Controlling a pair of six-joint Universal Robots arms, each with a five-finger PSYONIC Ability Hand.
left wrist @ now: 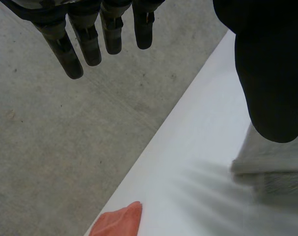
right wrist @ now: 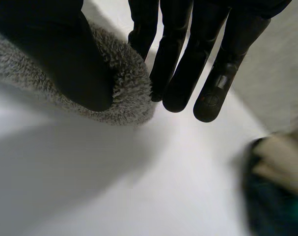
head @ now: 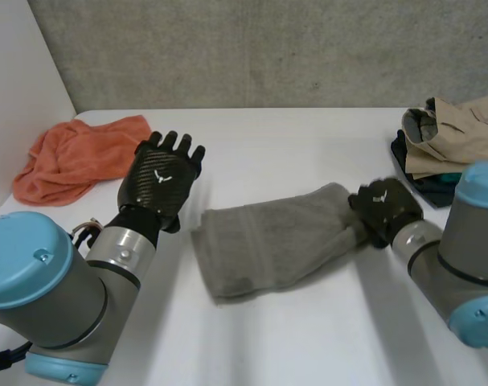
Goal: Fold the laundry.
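Grey and fluffy, the towel (head: 268, 241) lies in the middle of the white table (head: 308, 153). It is folded into a long shape and lies slanted. One end is near the left arm and the other end is by the right hand (head: 386, 207).

The right hand grips that end. In the right wrist view the thumb (right wrist: 65, 54) is on one side of the towel's rolled edge and the fingers (right wrist: 178, 73) are on the other side. The edge is pinched between them. The rest of the towel lies flat on the table.

The left hand (head: 159, 181) is between the orange cloth (head: 75, 157) and the towel, and it touches neither one. Its fingers (left wrist: 90, 44) are straight and a little spread, and it holds nothing. In the left wrist view the grey wall (left wrist: 65, 147) is past its fingertips. The table edge runs under the hand, with a tip of the orange cloth at one end and a bit of the towel under the thumb.

The orange cloth is bunched up in a heap at the far left of the table.

A pile (head: 453, 141) of clothes sits at the far right, with a tan shirt on top and dark things under it. It is near the right hand but apart from it.
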